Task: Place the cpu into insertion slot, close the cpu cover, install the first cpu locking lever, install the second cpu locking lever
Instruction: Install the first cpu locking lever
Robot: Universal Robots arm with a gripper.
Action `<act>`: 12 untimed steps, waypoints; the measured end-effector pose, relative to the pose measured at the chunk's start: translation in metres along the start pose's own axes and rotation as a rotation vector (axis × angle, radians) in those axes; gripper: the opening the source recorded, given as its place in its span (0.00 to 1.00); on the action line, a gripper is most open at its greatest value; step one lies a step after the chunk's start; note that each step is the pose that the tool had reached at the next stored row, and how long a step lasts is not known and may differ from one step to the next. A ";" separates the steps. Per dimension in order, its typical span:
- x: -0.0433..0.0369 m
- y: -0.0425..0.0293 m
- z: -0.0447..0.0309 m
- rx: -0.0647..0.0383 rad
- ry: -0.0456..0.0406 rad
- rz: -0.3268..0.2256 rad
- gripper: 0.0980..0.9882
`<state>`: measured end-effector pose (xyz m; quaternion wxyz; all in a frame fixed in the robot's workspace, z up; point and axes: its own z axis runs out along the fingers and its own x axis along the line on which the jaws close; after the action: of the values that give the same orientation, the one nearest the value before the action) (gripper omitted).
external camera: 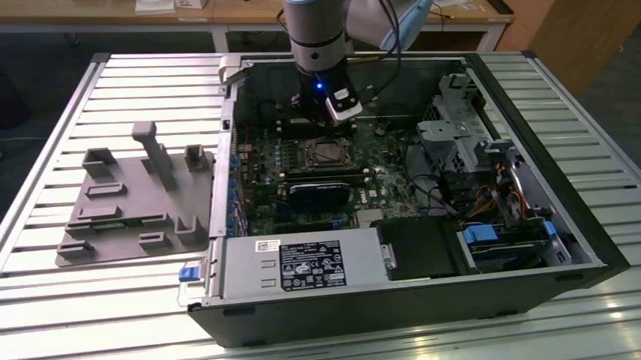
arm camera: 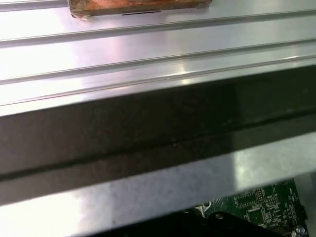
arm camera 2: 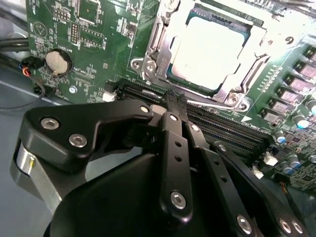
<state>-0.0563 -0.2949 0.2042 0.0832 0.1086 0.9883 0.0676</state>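
Gripper point(arm camera 2: 173, 102), fingers pinched together on nothing, hovered over the slots point(arm camera 2: 222, 128) near the cpu point(arm camera 2: 207, 49), which lay seated under its cover point(arm camera 2: 159, 44) (apparently down). Dropping lower could scrape those slots.

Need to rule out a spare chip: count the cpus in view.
1. The cpu sits in the socket on the motherboard, just beyond the hand in the second wrist view. Another could be hidden behind the hand.
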 end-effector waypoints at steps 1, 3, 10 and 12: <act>0.0001 0.0002 0.0004 0.001 -0.0004 0.002 0.01; 0.0004 0.0006 0.0012 0.002 -0.0011 0.007 0.01; 0.0006 0.0015 0.0015 0.003 -0.0022 0.013 0.01; 0.0022 0.0013 0.0016 0.002 -0.0066 0.012 0.01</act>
<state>-0.0580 -0.2929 0.2025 0.0859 0.1150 0.9874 0.0665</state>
